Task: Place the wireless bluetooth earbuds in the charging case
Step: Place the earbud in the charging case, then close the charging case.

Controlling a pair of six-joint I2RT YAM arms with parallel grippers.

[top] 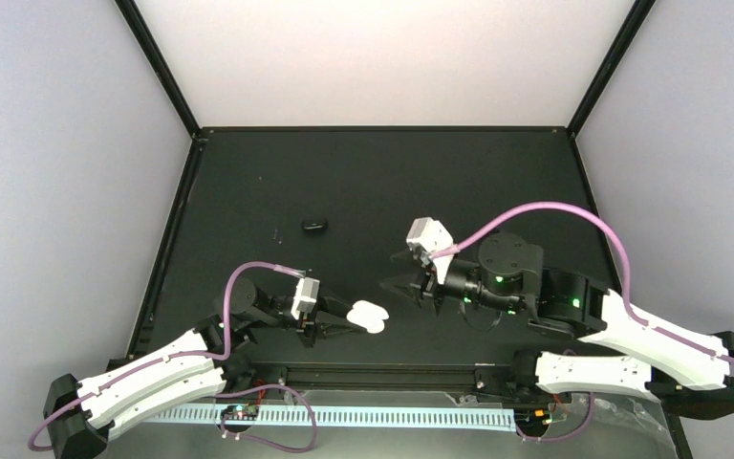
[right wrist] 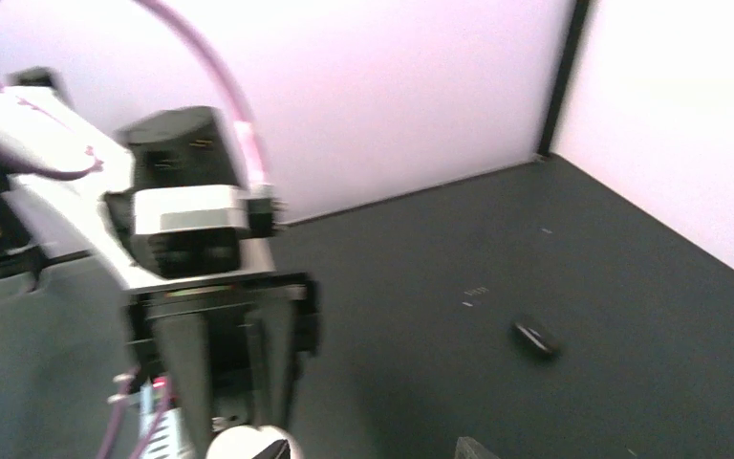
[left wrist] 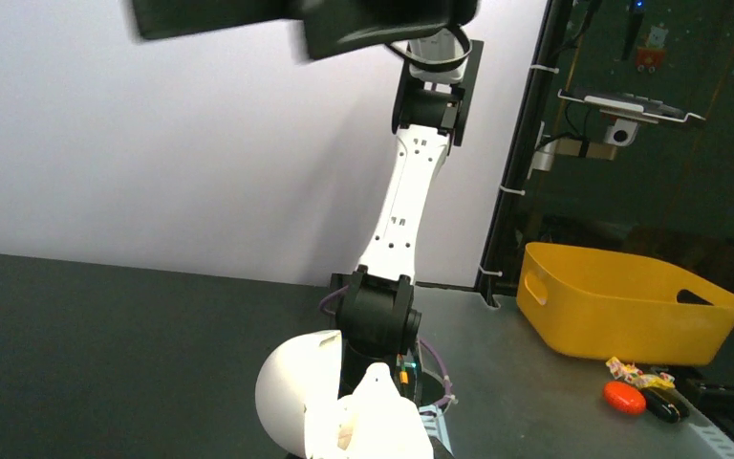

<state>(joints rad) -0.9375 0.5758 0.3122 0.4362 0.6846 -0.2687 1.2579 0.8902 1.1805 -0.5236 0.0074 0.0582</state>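
The white charging case [top: 369, 316] stands open at the tips of my left gripper [top: 336, 327], which is shut on it. In the left wrist view its round lid [left wrist: 296, 387] tips to the left of the body [left wrist: 382, 421]. No white earbud shows as a separate thing. A small black oblong piece [top: 314, 226] lies alone on the mat farther back, also seen as the black piece [right wrist: 535, 338]; I cannot tell whether it is an earbud. My right gripper [top: 394, 271] hovers just right of the case, open and holding nothing, its fingertips [right wrist: 473, 448] apart.
Black mat [top: 497, 182] bordered by a black frame and white walls. Off the table to the right are a yellow bin [left wrist: 621, 301] and a red object [left wrist: 621, 397]. The right arm [left wrist: 406, 201] rises behind the case in the left wrist view.
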